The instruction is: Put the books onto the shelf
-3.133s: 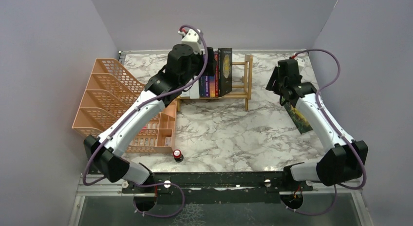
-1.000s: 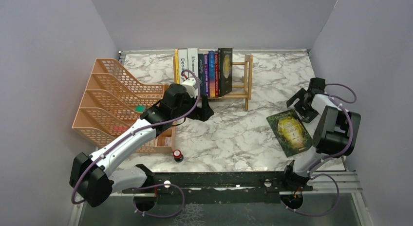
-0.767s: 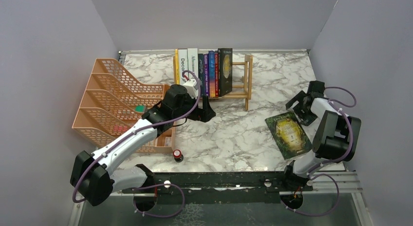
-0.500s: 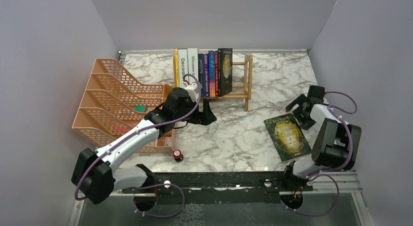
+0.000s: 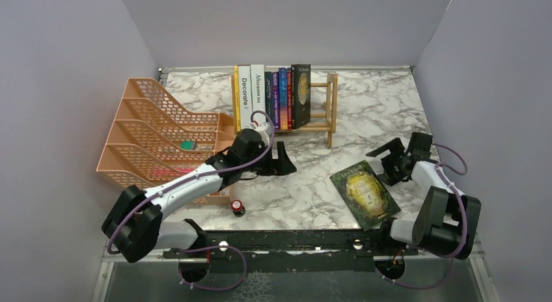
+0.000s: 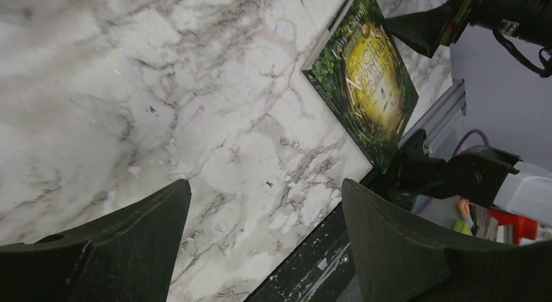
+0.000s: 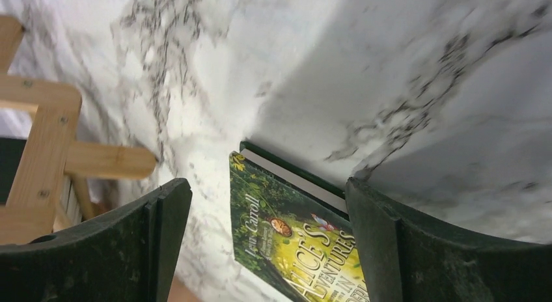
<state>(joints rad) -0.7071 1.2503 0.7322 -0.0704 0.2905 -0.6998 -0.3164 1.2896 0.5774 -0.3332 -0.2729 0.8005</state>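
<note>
Several books [image 5: 272, 97] stand upright at the left end of the light-wood shelf [image 5: 321, 105] at the back. One green and gold book [image 5: 364, 193] lies flat, cover up, near the front right. My right gripper [image 5: 388, 163] is open at that book's far right corner. In the right wrist view the book's corner [image 7: 286, 240] lies between the spread fingers of the gripper [image 7: 267, 207], with a shelf end [image 7: 45, 136] at the left. My left gripper [image 5: 286, 160] hangs open and empty over bare marble in front of the shelf. Its wrist view shows the green book [image 6: 364, 81] beyond the gripper [image 6: 263, 198].
An orange mesh file tray [image 5: 150, 123] fills the left side, with a small green thing [image 5: 187, 145] in it. A small red-capped bottle [image 5: 238, 206] stands near the front edge. Grey walls close in both sides and the back. A black rail [image 5: 293, 240] runs along the near edge.
The green book has slid left and toward the near edge, turning a little, with my right gripper following behind it. My left arm has drawn back from the shelf, toward the near edge.
</note>
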